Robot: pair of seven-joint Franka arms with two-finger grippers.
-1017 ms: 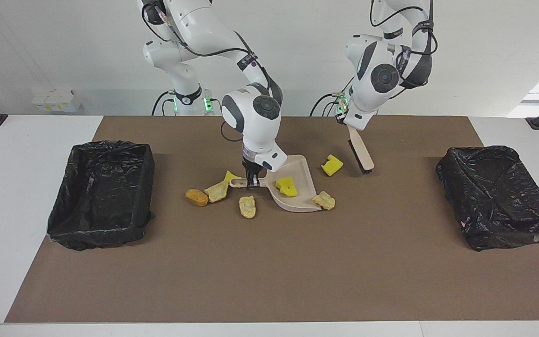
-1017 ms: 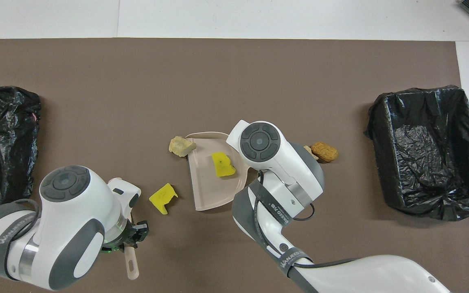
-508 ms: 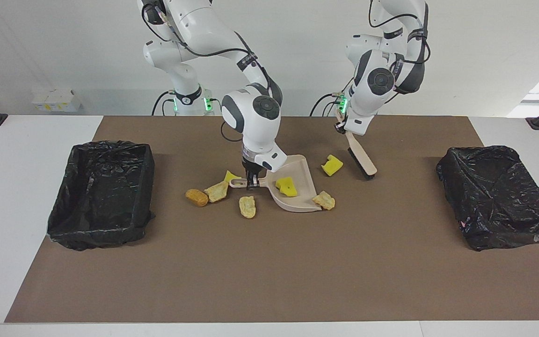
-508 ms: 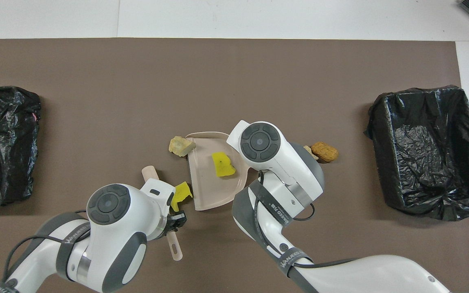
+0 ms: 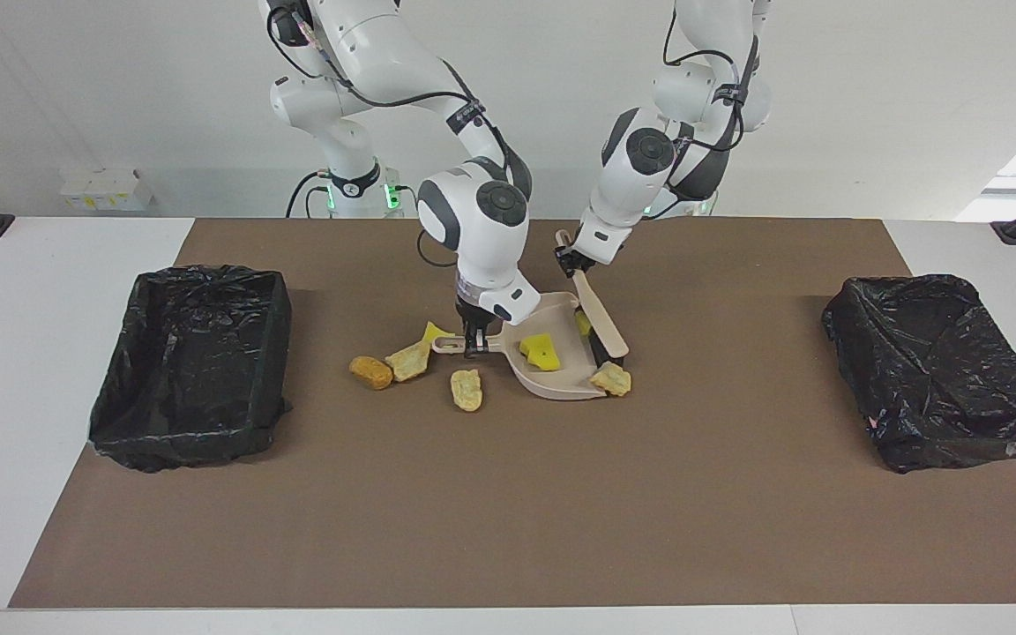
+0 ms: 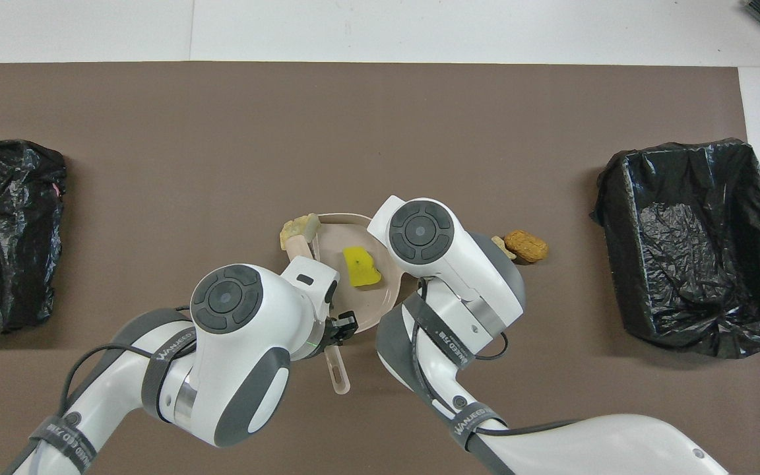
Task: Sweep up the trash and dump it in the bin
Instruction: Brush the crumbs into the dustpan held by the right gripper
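Note:
My right gripper (image 5: 473, 342) is shut on the handle of the beige dustpan (image 5: 554, 377), which rests on the brown mat. One yellow sponge piece (image 5: 541, 350) (image 6: 360, 267) lies in the pan. My left gripper (image 5: 568, 258) (image 6: 342, 326) is shut on the handle of a beige brush (image 5: 601, 319), whose bristle end stands at the pan's open mouth. A second yellow scrap (image 5: 582, 324) is pressed between brush and pan. A bread lump (image 5: 611, 379) (image 6: 297, 228) sits at the pan's corner. More trash lies by the pan's handle: bread lumps (image 5: 371, 372) (image 5: 408, 360) (image 5: 466, 389) and a yellow scrap (image 5: 435, 333).
A black-lined bin (image 5: 190, 362) (image 6: 696, 244) stands at the right arm's end of the table, and another bin (image 5: 940, 370) (image 6: 4, 231) at the left arm's end. In the overhead view both wrists cover much of the pan (image 6: 380, 297) and its handle.
My left arm has swung the brush toward the right arm's end, pushing the loose yellow sponge up to the pan's mouth. The right gripper and the pan have stayed put.

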